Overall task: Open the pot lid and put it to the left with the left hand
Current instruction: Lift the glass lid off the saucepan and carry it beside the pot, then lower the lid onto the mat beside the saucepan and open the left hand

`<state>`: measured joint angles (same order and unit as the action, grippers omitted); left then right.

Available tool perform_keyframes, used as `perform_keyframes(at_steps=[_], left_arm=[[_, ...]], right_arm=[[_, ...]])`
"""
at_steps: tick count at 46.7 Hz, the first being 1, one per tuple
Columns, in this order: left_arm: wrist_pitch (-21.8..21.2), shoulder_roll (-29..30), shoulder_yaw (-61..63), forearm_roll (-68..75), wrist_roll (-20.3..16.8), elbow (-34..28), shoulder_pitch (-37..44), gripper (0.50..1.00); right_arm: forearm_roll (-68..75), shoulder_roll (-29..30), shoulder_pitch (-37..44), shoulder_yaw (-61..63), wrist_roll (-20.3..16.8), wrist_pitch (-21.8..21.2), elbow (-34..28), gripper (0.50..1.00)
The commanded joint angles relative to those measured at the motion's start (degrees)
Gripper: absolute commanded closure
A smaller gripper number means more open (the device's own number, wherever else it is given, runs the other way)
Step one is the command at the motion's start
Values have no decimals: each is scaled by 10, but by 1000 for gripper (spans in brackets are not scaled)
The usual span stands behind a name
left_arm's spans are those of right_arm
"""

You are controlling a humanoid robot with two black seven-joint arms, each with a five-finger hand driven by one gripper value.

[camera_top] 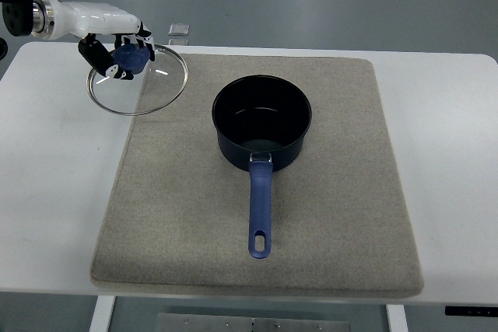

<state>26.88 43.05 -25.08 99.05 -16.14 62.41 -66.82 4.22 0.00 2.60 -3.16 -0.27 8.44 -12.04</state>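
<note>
A dark blue saucepan point(262, 120) stands uncovered on a grey mat point(327, 215), its blue handle point(260, 211) pointing toward the near edge. Its glass lid point(159, 83) with a metal rim is to the left of the pot, over the mat's far left corner and the white table. My left hand point(117, 50) comes in from the upper left and its fingers are curled around the lid's blue knob point(130, 58). I cannot tell whether the lid rests on the surface or hangs just above it. The right arm does not show.
The white table point(54, 192) extends left and right of the mat. A small clear object point(179, 29) lies past the table's far edge.
</note>
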Motion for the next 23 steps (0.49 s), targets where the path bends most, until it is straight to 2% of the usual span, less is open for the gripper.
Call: perform_keyframes(at_steps=[1, 12, 23], left_arm=[[-10, -3, 5, 4, 1, 0, 11, 1000], [-44, -21, 40, 5, 7, -1, 26, 1000], [-53, -59, 43, 7, 8, -14, 47, 1000]], right_arm=[[0, 0, 0, 0, 0, 0, 0, 585], [0, 0, 0, 0, 0, 0, 0, 585], [0, 0, 0, 0, 0, 0, 0, 585]])
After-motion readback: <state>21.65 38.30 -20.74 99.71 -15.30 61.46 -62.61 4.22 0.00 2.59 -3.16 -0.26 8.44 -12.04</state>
